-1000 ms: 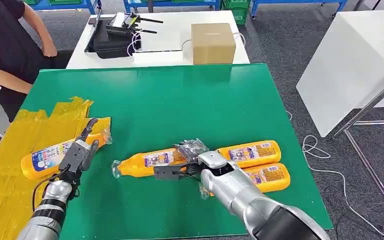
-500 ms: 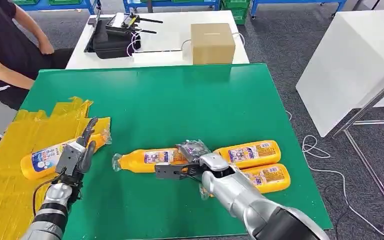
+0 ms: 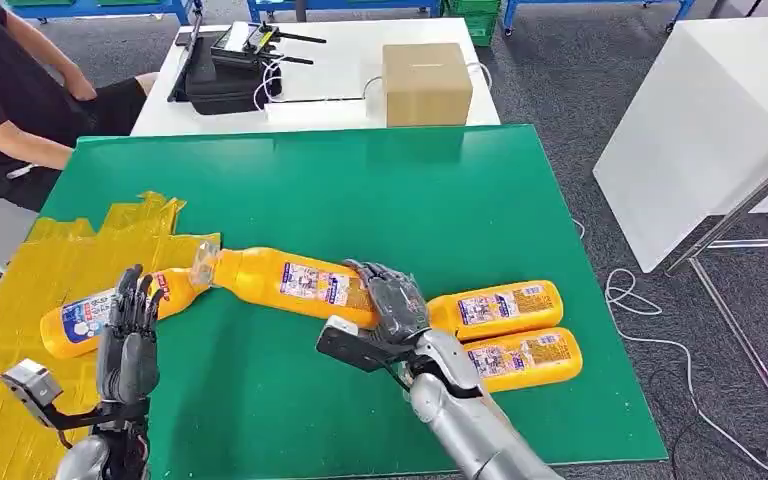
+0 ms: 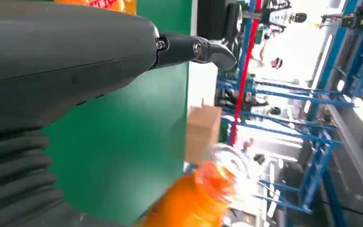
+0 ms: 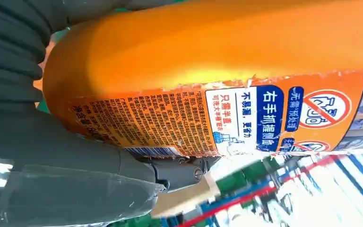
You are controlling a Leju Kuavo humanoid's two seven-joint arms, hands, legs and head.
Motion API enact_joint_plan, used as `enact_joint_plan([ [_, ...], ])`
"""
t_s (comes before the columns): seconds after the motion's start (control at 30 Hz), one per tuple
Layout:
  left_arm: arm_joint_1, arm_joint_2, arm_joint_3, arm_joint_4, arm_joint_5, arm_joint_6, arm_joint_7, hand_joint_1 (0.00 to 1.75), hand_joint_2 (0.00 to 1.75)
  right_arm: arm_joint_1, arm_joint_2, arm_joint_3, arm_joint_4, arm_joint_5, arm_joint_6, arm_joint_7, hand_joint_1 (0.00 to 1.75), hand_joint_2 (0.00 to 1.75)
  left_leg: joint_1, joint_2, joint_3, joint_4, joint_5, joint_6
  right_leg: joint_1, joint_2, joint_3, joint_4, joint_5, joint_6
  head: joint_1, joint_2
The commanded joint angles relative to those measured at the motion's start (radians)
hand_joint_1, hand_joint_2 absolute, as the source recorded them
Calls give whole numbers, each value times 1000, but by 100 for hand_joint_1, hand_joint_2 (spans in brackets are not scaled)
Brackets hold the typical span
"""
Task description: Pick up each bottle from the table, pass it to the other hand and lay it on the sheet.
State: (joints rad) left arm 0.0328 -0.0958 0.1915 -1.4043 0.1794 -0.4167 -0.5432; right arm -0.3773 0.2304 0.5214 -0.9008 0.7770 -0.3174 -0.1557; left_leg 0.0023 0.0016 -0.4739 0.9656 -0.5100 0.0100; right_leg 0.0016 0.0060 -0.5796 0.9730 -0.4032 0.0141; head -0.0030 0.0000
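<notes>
Head camera high above the green table (image 3: 360,190), looking forward and down its length, left wrist camera close, skimming that table (image 4: 137,142), right wrist camera pressed against the held orange bottle (image 5: 227,61), bottle (image 3: 290,283) shared with head view

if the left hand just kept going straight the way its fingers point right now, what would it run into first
Probably nothing on the table: the left hand is open, fingers pointing up-table and slightly upward, above the orange bottle on the yellow sheet.
</notes>
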Motion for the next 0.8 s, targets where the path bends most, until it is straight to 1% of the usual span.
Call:
enact_joint_plan([
  [0.03,77,-74,-32,-92,47,-74,14,0,175,62,-16,-46,-154,-26,-3,-42,175,175,1,-1,2,0,-2,0,1,-1,2,-1,-1,1,0,0],
  [0.1,79,-72,-48,-98,58,-88,20,0,175,57,-14,-40,-146,-29,11,-41,175,175,1,-2,2,0,-1,0,1,-3,2,-1,-1,1,0,0],
  [0.17,80,-85,-94,-103,54,-101,29,0,175,51,1,-27,-125,-36,35,-42,175,175,1,-2,1,0,-1,0,1,-2,2,-1,-1,1,0,0],
  [0.3,95,-81,-195,-123,48,-93,46,0,175,45,43,23,-70,-34,56,-52,175,175,1,-1,1,0,-1,0,1,-1,2,-1,0,1,0,0],
  [0.37,99,-84,-201,-127,49,-89,46,0,175,52,50,29,-70,-32,49,-52,175,175,1,0,2,-1,-1,0,1,-1,2,-1,-1,1,0,0],
  [0.4,107,-75,-216,-137,62,-94,47,0,175,52,54,44,-65,-33,57,-53,175,175,1,0,2,-1,-1,0,1,-1,2,-1,0,1,0,0],
  [0.57,115,-57,-244,-155,78,-74,41,0,175,72,96,138,-30,-21,90,-54,175,175,1,1,2,-1,-1,0,1,1,1,-1,0,0,0,0],
  [0.6,115,-54,-244,-153,86,-74,39,0,175,73,108,160,-7,-21,99,-53,175,175,2,2,4,-2,-1,-1,2,1,3,-2,-1,1,0,0],
  [0.67,117,-52,-245,-153,97,-75,37,0,175,79,119,230,19,-52,100,-55,175,175,2,1,4,-2,-1,-1,1,1,3,-2,-1,0,0,0],
  [0.73,113,-51,-250,-159,97,-66,33,0,175,40,119,311,92,-107,108,-78,175,175,2,2,4,-3,-1,-1,2,1,4,-2,0,0,0,0],
  [0.8,112,-49,-253,-162,98,-60,34,0,175,29,119,354,121,-141,95,-90,175,175,2,2,3,-2,-1,-1,2,1,3,-2,0,1,0,0],
])
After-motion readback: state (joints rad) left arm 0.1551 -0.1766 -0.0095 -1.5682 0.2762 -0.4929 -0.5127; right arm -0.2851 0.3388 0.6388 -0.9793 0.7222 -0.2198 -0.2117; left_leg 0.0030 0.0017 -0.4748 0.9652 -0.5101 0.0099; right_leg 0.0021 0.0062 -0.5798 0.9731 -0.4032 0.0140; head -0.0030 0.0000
